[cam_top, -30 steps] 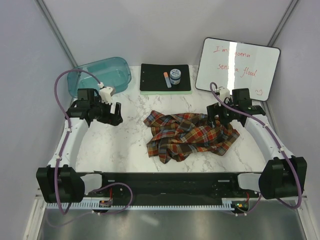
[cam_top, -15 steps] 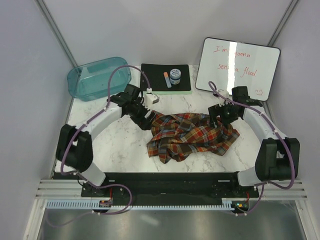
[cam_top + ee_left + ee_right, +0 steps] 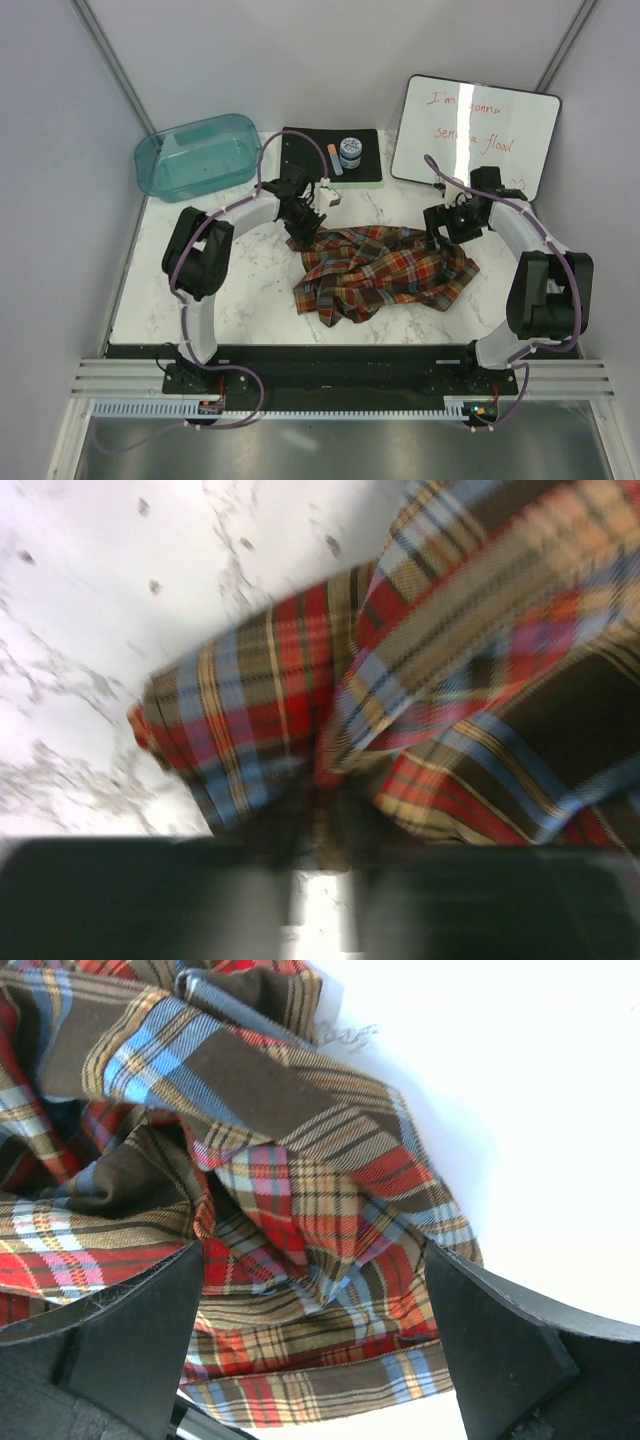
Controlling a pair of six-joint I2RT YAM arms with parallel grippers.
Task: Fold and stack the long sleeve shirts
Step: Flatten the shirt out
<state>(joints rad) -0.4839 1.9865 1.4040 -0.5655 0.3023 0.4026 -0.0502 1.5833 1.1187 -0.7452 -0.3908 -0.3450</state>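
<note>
Plaid flannel shirt (image 3: 380, 272) in red, orange, brown and blue-grey checks, crumpled in a loose unfolded heap on the marble tabletop (image 3: 230, 290), a little right of centre; no second shirt in sight; left gripper (image 3: 300, 233) down at the heap's far left corner, right at the cloth; from its wrist camera, only a blurred dark band along the bottom edge, with a fold of the checks running down into it and white marble off to the left; nearly shut, closing on the fabric; right gripper (image 3: 437, 238) at the heap's far right corner, spread wide and holding nothing; in its wrist view, two black fingers (image 3: 130, 1345) well apart at the lower corners, rumpled folds between and beyond them, bare white tabletop to the right; impossible to tell whether the tips touch the cloth; along the far edge, well apart from the shirt: teal plastic bin (image 3: 195, 155) at far left; black clipboard (image 3: 310, 160) on a green pad in the middle, carrying a small lidded jar (image 3: 350, 151) and a short orange-tipped marker (image 3: 334, 160) just beside each other; whiteboard (image 3: 475, 135) with red handwriting propped at far right.
</note>
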